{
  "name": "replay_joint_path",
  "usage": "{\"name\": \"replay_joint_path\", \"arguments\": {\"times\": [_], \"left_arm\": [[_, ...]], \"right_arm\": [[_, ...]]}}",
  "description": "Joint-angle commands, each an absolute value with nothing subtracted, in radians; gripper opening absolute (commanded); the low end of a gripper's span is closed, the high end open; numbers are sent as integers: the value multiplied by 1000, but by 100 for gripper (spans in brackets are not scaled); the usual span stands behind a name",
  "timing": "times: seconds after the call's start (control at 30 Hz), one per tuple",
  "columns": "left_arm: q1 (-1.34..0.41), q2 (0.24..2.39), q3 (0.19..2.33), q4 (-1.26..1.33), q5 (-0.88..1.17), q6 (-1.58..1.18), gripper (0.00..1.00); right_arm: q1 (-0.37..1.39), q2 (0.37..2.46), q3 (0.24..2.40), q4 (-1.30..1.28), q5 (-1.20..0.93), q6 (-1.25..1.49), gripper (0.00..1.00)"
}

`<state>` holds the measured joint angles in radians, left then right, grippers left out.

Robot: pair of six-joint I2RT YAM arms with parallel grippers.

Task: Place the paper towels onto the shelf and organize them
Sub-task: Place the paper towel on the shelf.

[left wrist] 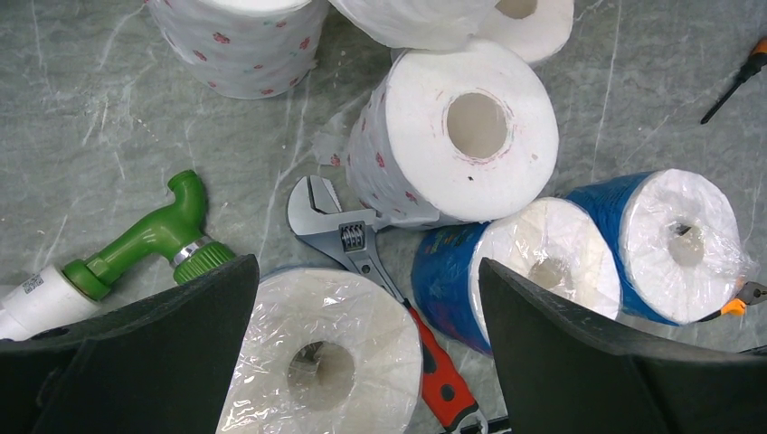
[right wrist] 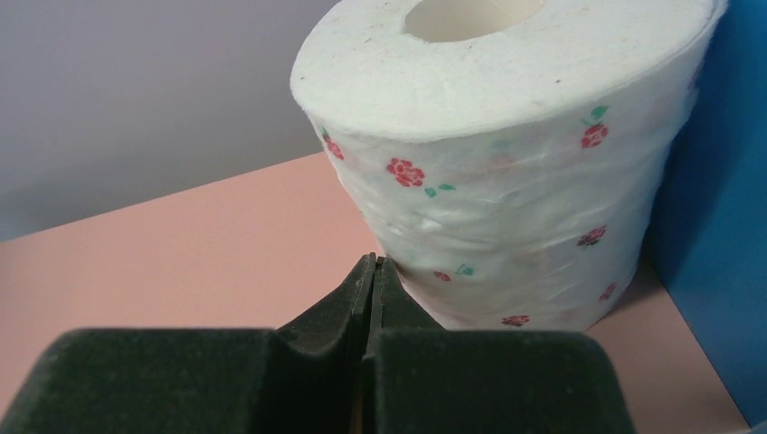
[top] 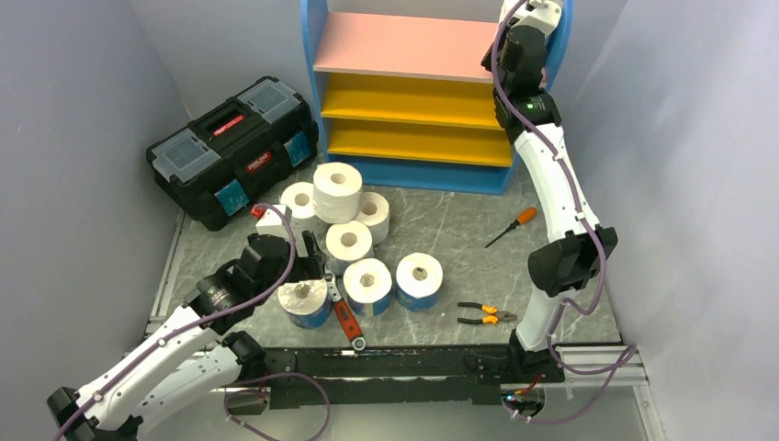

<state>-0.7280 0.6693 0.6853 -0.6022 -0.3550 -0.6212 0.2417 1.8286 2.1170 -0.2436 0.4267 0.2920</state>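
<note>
Paper towels number seven on the desk in the top view, bunched toward nine o'clock from its middle. The one that matters now is the plastic-wrapped roll at the near-left corner of the bunch. It stands upright, long axis vertical, hollow core facing up. The left hand hangs right over it, jaws spread as wide as they go and nothing between them. In the left wrist view the roll sits at six o'clock, nearer the left finger than the right, so I judge a small shift toward seven o'clock is needed before a straight descent would straddle it. A wrench lies just beside this roll at its two o'clock and a blue-wrapped roll crowds in at three o'clock, leaving the right finger little room. The left arm is plainly the nearer one. The right hand is closed tight on nothing, up on the pink top board of the shelf. A flower-printed roll stands upright just beyond its tips at one o'clock, against the blue side panel.
</note>
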Motion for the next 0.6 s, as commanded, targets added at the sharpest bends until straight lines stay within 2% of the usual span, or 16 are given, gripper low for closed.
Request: {"name": "replay_joint_path", "arguments": {"times": [0.0, 0.17, 0.27, 0.37, 0.57], "left_arm": [[-730, 647, 726, -573, -346, -613, 98], [-730, 625, 737, -569, -329, -602, 99], [-731, 599, 746, -585, -341, -604, 99], [-731, 570, 754, -606, -359, -607, 99], [-730, 501, 759, -663, -448, -622, 99]], "right_arm": [[240, 1751, 2090, -204, 313, 302, 4], [322, 1682, 2060, -147, 188, 262, 49], [369, 1647, 2076, -178, 158, 280, 65], [394, 1580, 2022, -197, 101, 336, 73], [439, 1370, 1662, -134, -37, 491, 73]]}}
